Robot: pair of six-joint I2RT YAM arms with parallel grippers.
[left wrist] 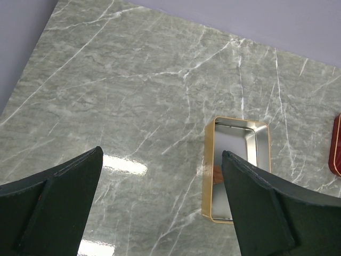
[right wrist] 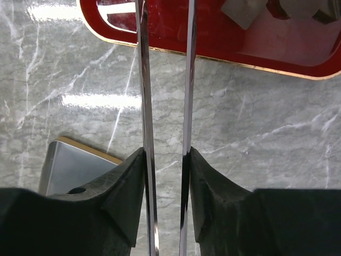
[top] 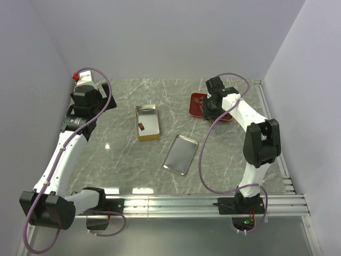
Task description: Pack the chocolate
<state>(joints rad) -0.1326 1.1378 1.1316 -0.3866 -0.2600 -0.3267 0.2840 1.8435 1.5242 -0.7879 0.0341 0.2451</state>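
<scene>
L fingers [left wrist: 58, 202]: spread fully wide, nothing btwn them, hanging over bare counter [top: 133, 165] at the left side, well apart from all task items. L arm had no visible part in the work at this moment.

Gold tin [top: 147, 121]: stood open, left of centre. One chocolate piece [top: 142, 126] lay inside, near the left wall; rest of the tin floor was bare.

Tin lid [top: 181, 153]: lay off the tin, silvery face up, to its right and nearer the arm bases, not touching it.

Red tray [right wrist: 213, 37]: at right rear of the counter. Several dark lumps of chocolate [top: 198, 100] were in it. Exact count n/a, as R arm covered part of the tray.

R fingers [right wrist: 125, 202]: carried two long thin metal blades [right wrist: 187, 80], held parallel w/ a narrow gap, reaching over the tray's near rim. Blade tips ran out of the wrist view and were hidden from above, so could not tell whether they pinched a piece or had nothing.

Assessment: early stage. Done: tin open, one piece in. Outstanding: transfer of the tray's pieces, prob. one at a time; lid to go on, if req'd. Current step judged to be a pick at the tray.
</scene>
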